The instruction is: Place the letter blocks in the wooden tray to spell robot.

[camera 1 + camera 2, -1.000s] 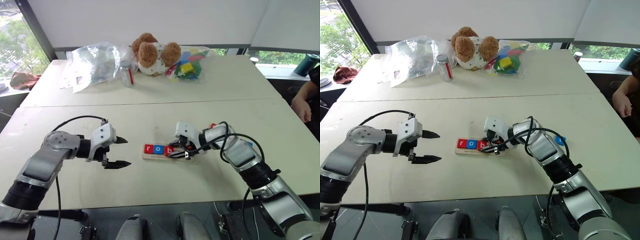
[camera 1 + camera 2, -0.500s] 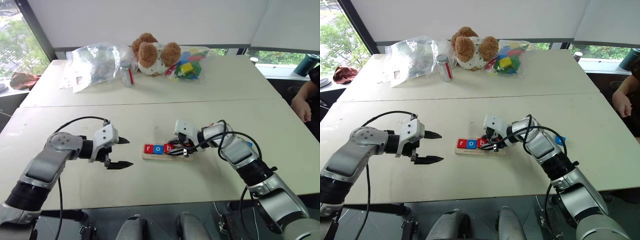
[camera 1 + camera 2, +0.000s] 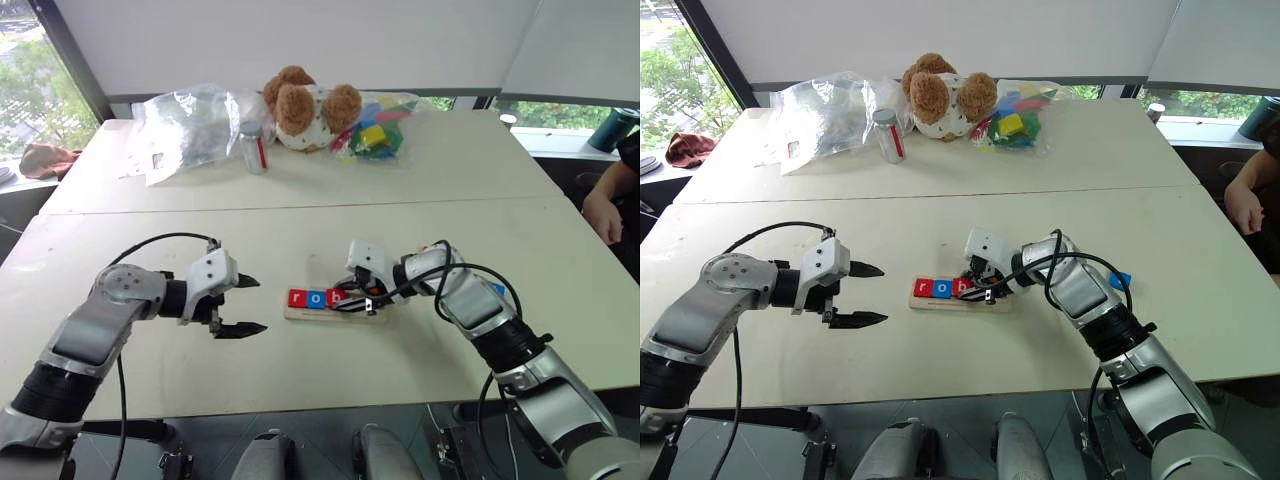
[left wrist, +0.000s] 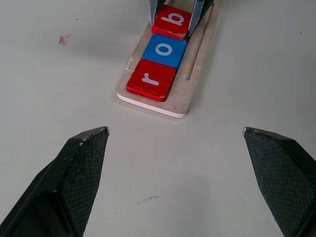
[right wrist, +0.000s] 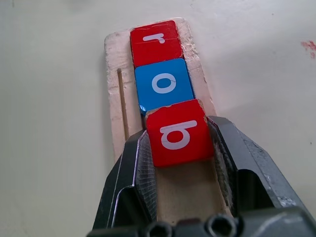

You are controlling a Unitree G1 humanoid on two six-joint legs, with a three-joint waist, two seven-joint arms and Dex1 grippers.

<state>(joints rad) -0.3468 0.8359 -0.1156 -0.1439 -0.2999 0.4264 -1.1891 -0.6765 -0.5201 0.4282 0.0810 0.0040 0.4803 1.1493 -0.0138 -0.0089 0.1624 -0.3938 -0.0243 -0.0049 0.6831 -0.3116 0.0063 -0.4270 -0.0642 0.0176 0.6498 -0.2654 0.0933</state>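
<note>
Two tiles, red r (image 5: 155,42) and blue o (image 5: 163,85), are seated in the wooden tray (image 4: 198,66), whose long axis runs across the table. A red b (image 5: 178,132) is pinched by the right gripper (image 5: 178,163) over the third slot, slightly tilted against the o, as seen from the right wrist. Farther left, the left gripper (image 3: 243,305) is held wide open, empty. A blue tile (image 3: 1121,281) beyond the right arm is seen from the head.

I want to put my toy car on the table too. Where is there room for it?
The bare tabletop in front of the wooden tray is free, as is the stretch between the tray and the teddy bear. It is crowded at the tray, where the right tool grips the red b block.
</note>
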